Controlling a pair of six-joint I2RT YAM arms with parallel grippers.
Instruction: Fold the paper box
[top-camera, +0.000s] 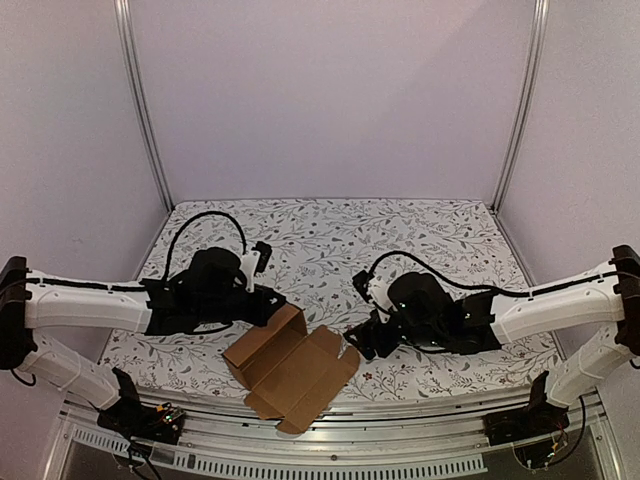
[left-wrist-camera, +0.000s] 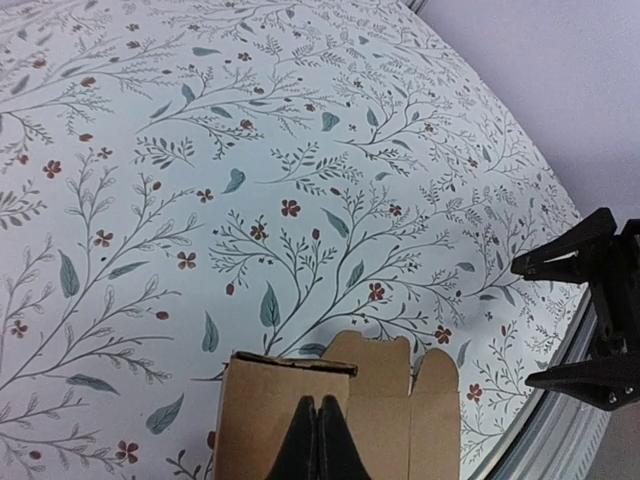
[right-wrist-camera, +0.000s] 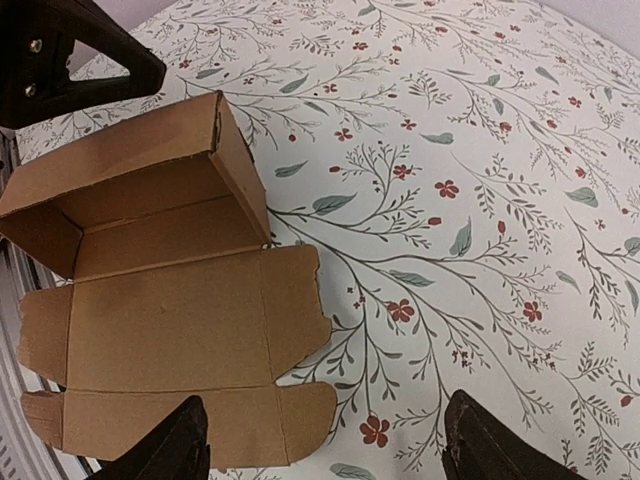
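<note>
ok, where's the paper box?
Top view: the paper box lies at the near edge of the table, between the shut left gripper at its left wall and the open right gripper by its right flap.

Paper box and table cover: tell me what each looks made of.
The paper box: plain brown cardboard, matte and uncoated, judging by raw fibrous cut edges and pressed crease lines. The table cover: a printed sheet, white with a leaf-and-flower pattern, low sheen; cloth or vinyl, the pictures leave that open.

Paper box sits at table's near edge.
</note>
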